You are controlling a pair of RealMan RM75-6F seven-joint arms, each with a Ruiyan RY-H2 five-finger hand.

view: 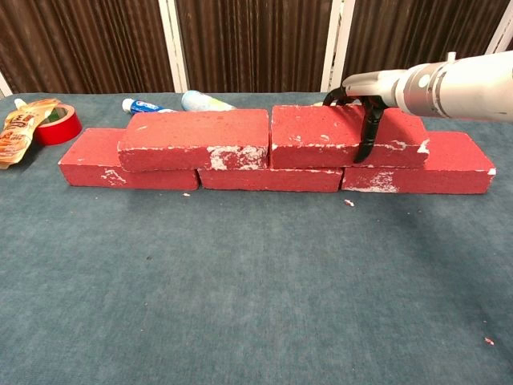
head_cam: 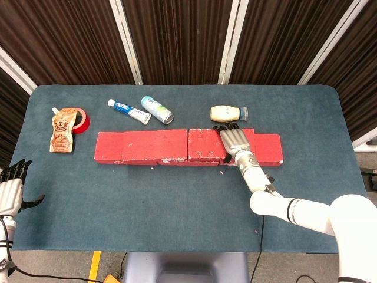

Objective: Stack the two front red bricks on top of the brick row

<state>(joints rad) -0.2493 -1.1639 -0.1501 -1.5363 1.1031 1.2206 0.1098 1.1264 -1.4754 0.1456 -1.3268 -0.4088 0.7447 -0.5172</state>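
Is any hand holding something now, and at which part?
The right hand grips the upper right brick around its middle, thumb on the front face. The left hand holds nothing.

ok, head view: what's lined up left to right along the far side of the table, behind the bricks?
Sauce pouch → red tape roll → toothpaste tube → drink can → cream bottle, lying just behind the right hand resting on the upper right brick.
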